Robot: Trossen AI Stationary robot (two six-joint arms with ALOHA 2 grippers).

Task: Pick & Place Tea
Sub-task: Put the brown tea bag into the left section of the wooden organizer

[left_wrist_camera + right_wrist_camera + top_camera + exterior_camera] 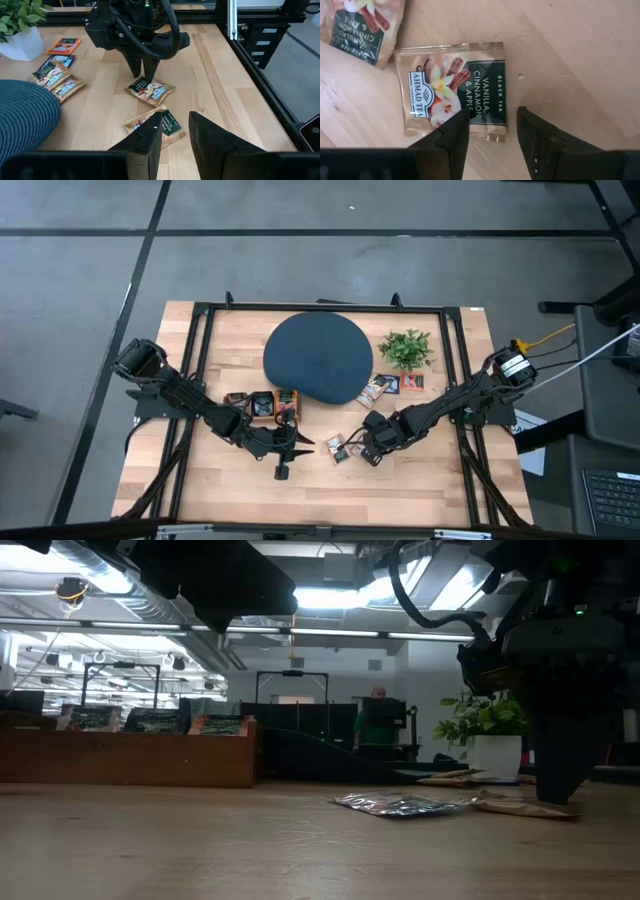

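Right gripper (490, 132), jaws parted, over vanilla-cinnamon sachet (454, 87), label legible only in wrist view.

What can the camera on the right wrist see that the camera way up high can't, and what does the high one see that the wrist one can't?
Only the right wrist view shows the printing on the tea sachet: vanilla, cinnamon and apple black tea, with the right gripper just above its edge.

Only the high view shows the whole table: the round dark disc, the small plant, a box holding sachets and the left gripper.

Both show sachets lying flat on the wood under the right gripper.
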